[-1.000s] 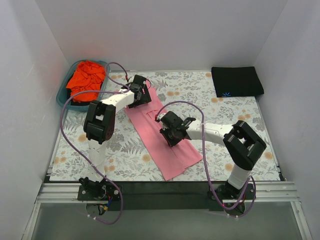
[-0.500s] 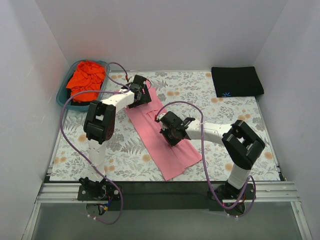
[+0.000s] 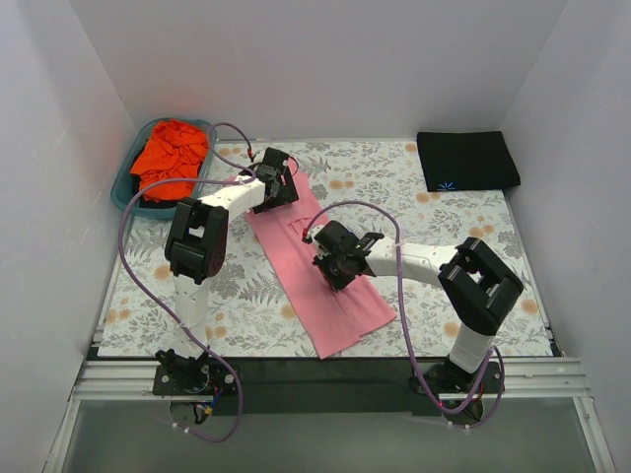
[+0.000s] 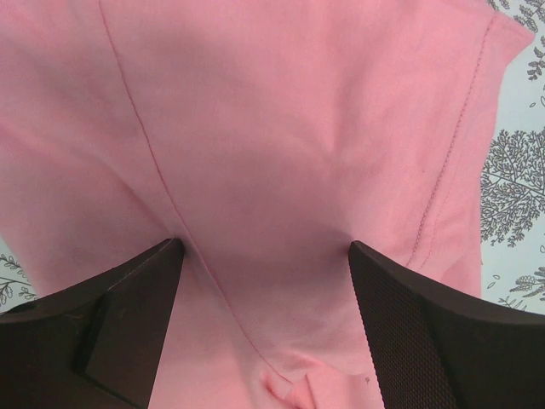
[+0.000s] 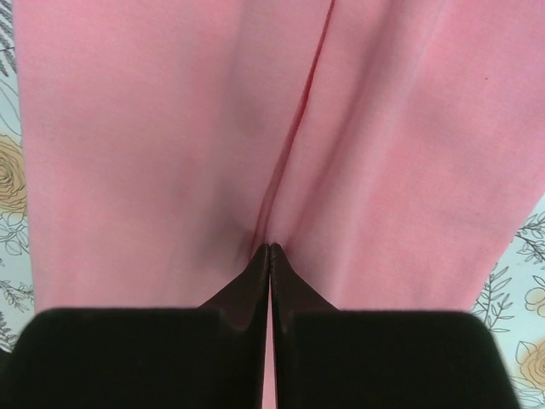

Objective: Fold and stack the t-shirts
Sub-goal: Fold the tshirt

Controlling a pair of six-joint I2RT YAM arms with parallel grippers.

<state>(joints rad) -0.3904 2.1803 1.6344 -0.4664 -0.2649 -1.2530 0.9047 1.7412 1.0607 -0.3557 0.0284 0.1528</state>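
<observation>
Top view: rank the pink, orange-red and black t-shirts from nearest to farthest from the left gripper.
1. Pink t-shirt, directly under the left gripper, mid-table.
2. Orange-red t-shirt, in the teal basket, far left corner.
3. Black t-shirt, folded, far right corner.

- Seen from above, the long light pink cotton t-shirt (image 3: pixel 340 296) lies on the flower-print table (image 3: pixel 444 227), its far end hidden under the left hand (image 3: pixel 278 183) and its middle under the right hand (image 3: pixel 331 264).
- Both wrist views crop the cloth at their edges, and the dark fingers (image 4: pixel 111 324) run off the bottom.
- How much cloth sits between the right hand's pressed-together fingers is out of sight.
- The crumpled orange-red t-shirt (image 3: pixel 170 156) sinks behind the wall of the teal plastic basket (image 3: pixel 123 192).
- The blue logo (image 3: pixel 447 183) on the black folded t-shirt (image 3: pixel 468 158) is too small to read.
</observation>
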